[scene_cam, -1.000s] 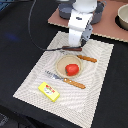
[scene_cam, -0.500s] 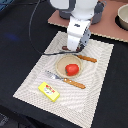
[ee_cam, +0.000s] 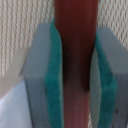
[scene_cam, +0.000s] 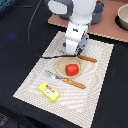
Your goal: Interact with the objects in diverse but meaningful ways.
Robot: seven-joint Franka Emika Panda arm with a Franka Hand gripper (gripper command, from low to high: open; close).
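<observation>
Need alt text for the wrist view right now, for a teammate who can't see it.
Close-up of the gripper: its two grey fingers with teal pads are closed on a reddish-brown rod-shaped object running lengthwise between them. A ribbed beige placemat fills the background.

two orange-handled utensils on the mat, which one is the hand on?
Neither; one is behind the plate, its handle sticking out toward the exterior view's right. The hand sits over it; the wrist view shows pads clamping a separate reddish-brown shaft. The fork lies untouched in front.
</observation>
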